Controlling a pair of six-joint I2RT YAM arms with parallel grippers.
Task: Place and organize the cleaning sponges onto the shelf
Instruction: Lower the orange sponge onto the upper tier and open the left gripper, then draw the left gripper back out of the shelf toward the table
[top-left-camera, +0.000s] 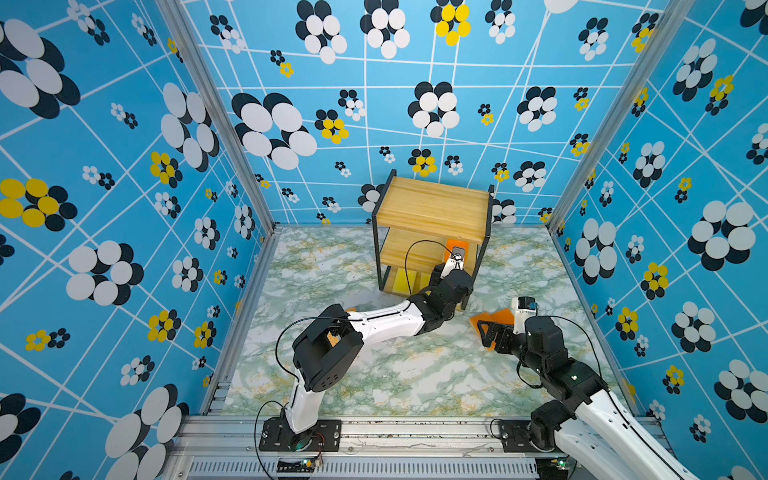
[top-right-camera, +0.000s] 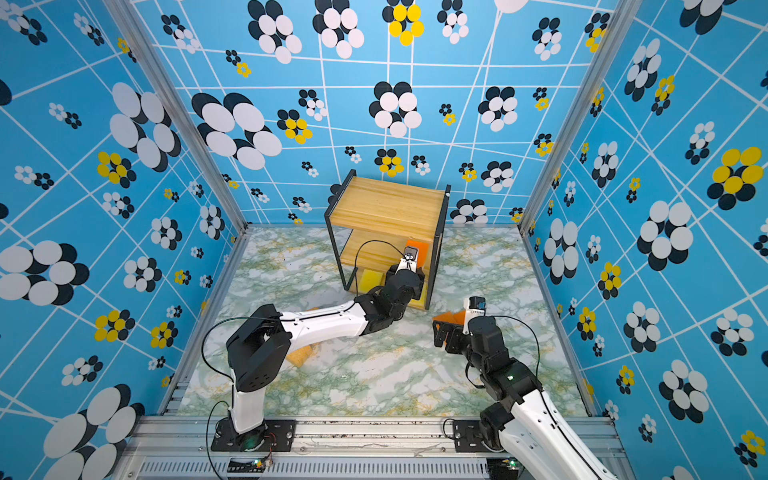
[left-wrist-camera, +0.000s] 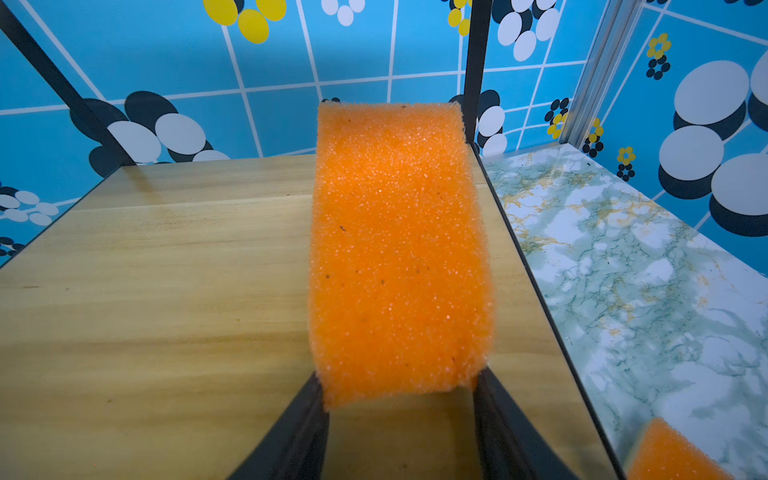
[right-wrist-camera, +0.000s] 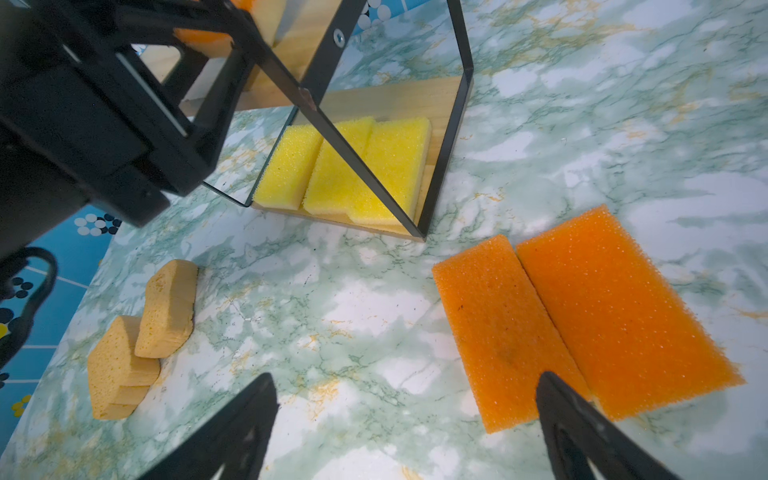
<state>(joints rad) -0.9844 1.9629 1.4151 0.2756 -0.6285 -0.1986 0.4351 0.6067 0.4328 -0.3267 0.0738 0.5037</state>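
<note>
In the left wrist view an orange sponge (left-wrist-camera: 399, 249) stretches out just above the middle board (left-wrist-camera: 166, 291) of the shelf (top-left-camera: 432, 208), along its right edge. My left gripper (left-wrist-camera: 399, 378) is opening at the sponge's near corners. Several yellow sponges (right-wrist-camera: 345, 166) lie side by side on the bottom board. Two more orange sponges (right-wrist-camera: 503, 328) (right-wrist-camera: 623, 307) lie next to each other on the table. My right gripper (right-wrist-camera: 405, 376) hangs open above the table beside them, with one fingertip (right-wrist-camera: 552, 390) over the nearer sponge's end. Two tan sponges (right-wrist-camera: 168, 309) (right-wrist-camera: 118, 370) lie on the table.
The shelf stands at the back of the marble-patterned table (top-left-camera: 374, 374), its top board bare. Patterned blue walls (top-left-camera: 124, 208) close in the left, back and right. My left arm (top-left-camera: 374, 324) reaches across the middle, over the tan sponges (top-right-camera: 301, 356).
</note>
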